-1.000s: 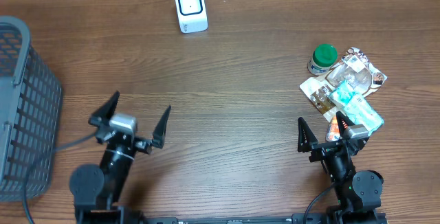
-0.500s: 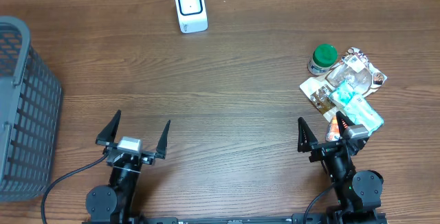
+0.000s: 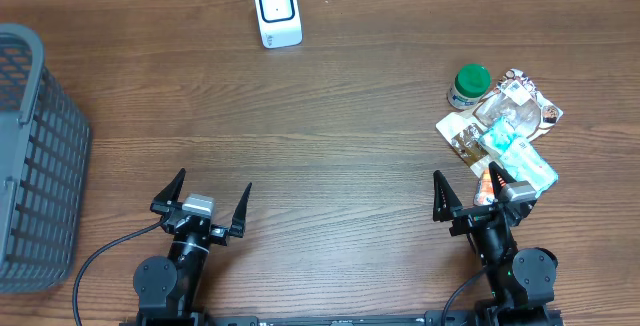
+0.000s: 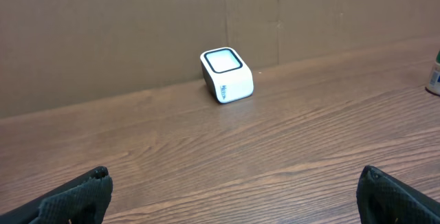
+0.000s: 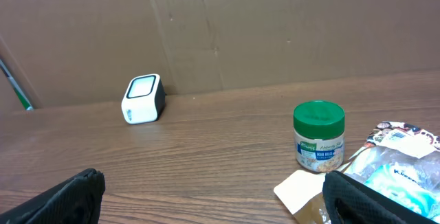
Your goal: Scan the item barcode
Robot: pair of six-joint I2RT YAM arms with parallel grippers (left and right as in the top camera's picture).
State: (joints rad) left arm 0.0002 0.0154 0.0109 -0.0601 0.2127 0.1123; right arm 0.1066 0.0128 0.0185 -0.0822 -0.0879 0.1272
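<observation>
The white barcode scanner (image 3: pixel 277 12) stands at the far edge of the table, also in the left wrist view (image 4: pixel 227 75) and the right wrist view (image 5: pixel 143 99). The items lie in a pile at the right: a green-lidded jar (image 3: pixel 470 86) (image 5: pixel 318 137), flat snack packets (image 3: pixel 462 136) and a teal packet (image 3: pixel 520 158). My left gripper (image 3: pixel 212 194) (image 4: pixel 234 183) hovers open and empty near the front left, far from the pile. My right gripper (image 3: pixel 465 191) (image 5: pixel 213 183) is open and empty, its right finger just in front of the packets.
A grey mesh basket (image 3: pixel 30 156) stands at the left edge of the table. A cardboard wall (image 4: pixel 137 31) runs behind the scanner. Bare wood lies between the two grippers and the scanner.
My left arm has come down lower over the table, now pointing straight ahead. The right arm and the items have not moved.
</observation>
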